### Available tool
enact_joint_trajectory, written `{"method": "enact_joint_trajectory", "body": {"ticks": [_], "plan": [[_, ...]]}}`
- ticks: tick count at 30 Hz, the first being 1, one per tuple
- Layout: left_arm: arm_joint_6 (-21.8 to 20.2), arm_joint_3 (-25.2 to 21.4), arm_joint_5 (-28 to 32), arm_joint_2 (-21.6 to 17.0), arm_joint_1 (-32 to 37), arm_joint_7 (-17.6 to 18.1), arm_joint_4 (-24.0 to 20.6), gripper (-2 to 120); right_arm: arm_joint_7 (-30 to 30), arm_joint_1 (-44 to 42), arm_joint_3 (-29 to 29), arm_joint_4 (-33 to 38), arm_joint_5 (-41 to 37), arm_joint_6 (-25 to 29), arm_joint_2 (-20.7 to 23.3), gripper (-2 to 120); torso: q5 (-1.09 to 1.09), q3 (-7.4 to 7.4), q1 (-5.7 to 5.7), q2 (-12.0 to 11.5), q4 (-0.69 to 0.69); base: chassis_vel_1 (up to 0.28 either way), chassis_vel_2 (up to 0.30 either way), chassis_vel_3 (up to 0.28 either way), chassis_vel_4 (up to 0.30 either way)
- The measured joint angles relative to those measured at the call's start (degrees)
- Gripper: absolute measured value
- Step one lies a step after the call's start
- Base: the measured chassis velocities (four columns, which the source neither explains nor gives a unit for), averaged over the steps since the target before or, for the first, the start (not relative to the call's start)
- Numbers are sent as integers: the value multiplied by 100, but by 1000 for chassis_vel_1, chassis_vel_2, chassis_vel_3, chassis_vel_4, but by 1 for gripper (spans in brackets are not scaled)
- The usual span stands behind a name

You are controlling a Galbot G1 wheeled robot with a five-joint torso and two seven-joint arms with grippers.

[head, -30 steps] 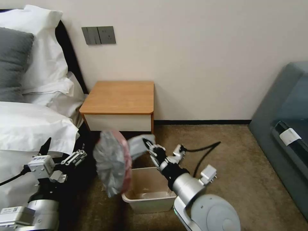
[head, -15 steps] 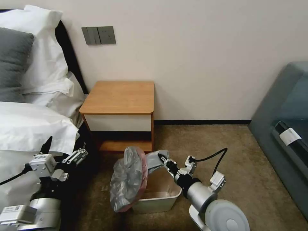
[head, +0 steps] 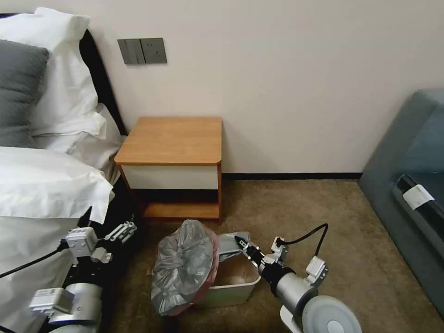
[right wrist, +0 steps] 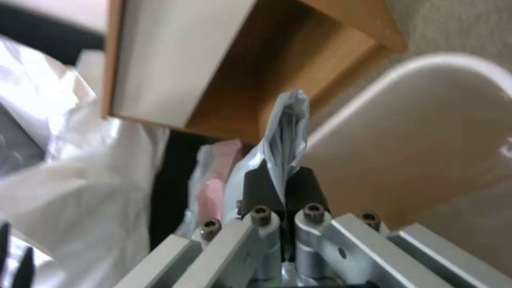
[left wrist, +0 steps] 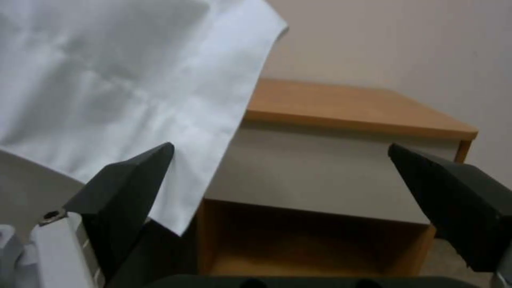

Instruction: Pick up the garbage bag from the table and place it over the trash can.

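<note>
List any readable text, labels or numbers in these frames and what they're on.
None can be read.
Sticker on the left arm: dark marks, too small to read.
White label on the grey case: blank or too blurred to tell.
Garbage bag, trash can, table, wall switch panel: no text visible.
</note>
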State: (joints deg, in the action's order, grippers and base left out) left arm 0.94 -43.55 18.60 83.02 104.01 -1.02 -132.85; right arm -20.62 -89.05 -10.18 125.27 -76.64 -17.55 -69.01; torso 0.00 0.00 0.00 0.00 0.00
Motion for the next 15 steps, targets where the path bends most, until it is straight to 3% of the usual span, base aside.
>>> {"method": "enact_joint_trajectory", "body": {"ticks": [15], "plan": [[9, 137, -9, -142, -116, -17, 359, 100, 393, 114, -13, -699, 342, -56, -188, 0, 0, 0, 0, 0, 0, 0, 0, 0, 0]]}}
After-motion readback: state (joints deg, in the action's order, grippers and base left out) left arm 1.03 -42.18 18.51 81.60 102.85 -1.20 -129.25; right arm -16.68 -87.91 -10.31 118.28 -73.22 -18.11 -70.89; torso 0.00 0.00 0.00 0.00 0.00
